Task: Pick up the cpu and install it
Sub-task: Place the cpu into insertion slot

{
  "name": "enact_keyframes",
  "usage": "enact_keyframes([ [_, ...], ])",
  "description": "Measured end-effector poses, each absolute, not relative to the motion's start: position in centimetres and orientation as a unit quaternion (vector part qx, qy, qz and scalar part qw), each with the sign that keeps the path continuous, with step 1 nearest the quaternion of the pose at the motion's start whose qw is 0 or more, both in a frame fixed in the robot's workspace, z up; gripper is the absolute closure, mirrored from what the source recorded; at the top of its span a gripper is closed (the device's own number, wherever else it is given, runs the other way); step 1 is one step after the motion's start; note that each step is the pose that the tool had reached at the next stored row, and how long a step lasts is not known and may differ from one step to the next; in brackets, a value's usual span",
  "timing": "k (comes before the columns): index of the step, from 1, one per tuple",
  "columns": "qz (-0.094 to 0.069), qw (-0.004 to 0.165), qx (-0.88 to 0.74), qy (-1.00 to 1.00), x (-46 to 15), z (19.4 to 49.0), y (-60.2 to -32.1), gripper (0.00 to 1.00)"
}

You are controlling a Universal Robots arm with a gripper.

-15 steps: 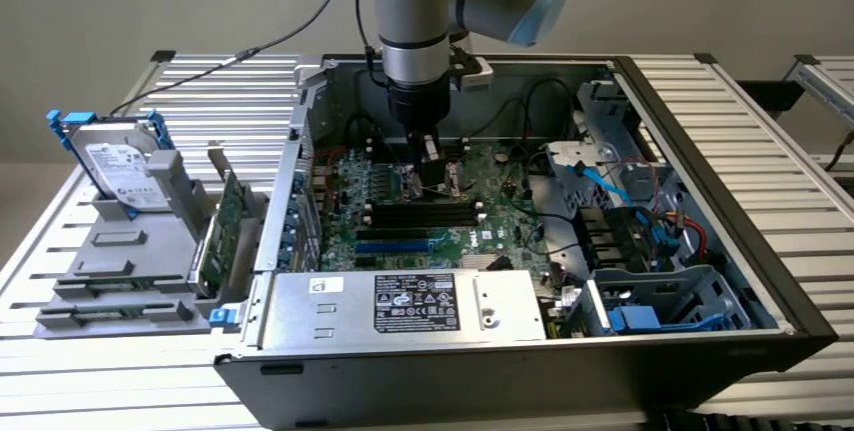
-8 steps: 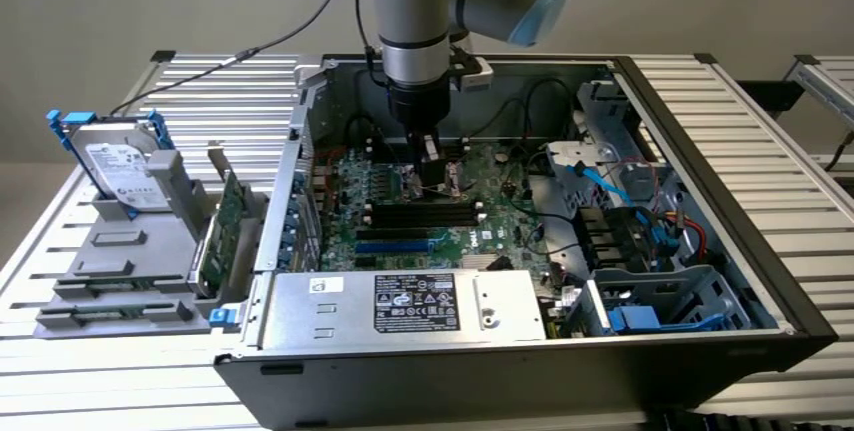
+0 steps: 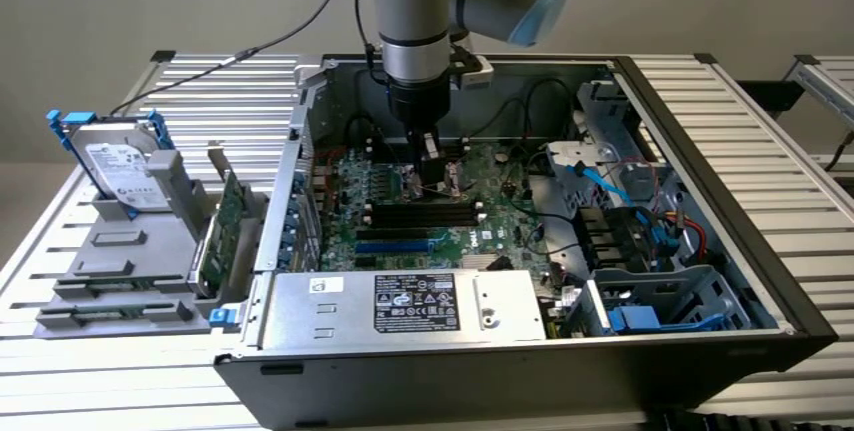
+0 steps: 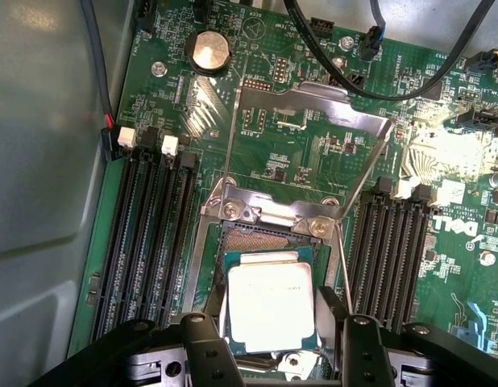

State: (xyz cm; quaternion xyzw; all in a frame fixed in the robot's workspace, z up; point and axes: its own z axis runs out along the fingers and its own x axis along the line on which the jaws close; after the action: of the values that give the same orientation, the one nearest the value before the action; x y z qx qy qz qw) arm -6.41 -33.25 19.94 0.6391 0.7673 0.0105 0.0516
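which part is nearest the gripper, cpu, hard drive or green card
The cpu, the small silver square by the gripper at the socket; hard drive and green card stand outside the case.

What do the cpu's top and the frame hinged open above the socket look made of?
The cpu: its top looks like metal, bright and shiny, almost white with glare. The frame: bare sheet metal, probably steel, thin and bright, catching light along its bars.
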Motion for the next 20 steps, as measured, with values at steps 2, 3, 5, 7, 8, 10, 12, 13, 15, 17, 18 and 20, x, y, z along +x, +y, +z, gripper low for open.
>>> enact_keyframes([
  [2,0.010,0.052,0.639,0.767,-6.41,19.93,-33.25,0.44],
  [3,0.010,0.052,0.639,0.767,-6.41,19.89,-33.25,0.44],
  [5,0.010,0.052,0.639,0.767,-6.41,19.74,-33.25,0.44],
  [7,0.010,0.052,0.639,0.767,-6.41,19.56,-33.26,0.44],
  [8,0.010,0.052,0.639,0.767,-6.41,19.48,-33.26,0.44],
  [10,0.010,0.052,0.639,0.767,-6.41,19.32,-33.26,0.44],
  [12,0.010,0.052,0.639,0.767,-6.41,19.18,-33.26,0.44],
  [13,0.010,0.052,0.639,0.767,-6.41,19.13,-33.26,0.44],
  [15,0.010,0.052,0.639,0.767,-6.41,19.07,-33.25,0.44],
  [17,0.010,0.052,0.639,0.767,-6.41,19.06,-33.26,0.44],
  [18,0.010,0.052,0.639,0.767,-6.41,19.05,-33.26,0.44],
  [20,0.010,0.051,0.639,0.767,-6.41,19.07,-33.25,0.44],
])
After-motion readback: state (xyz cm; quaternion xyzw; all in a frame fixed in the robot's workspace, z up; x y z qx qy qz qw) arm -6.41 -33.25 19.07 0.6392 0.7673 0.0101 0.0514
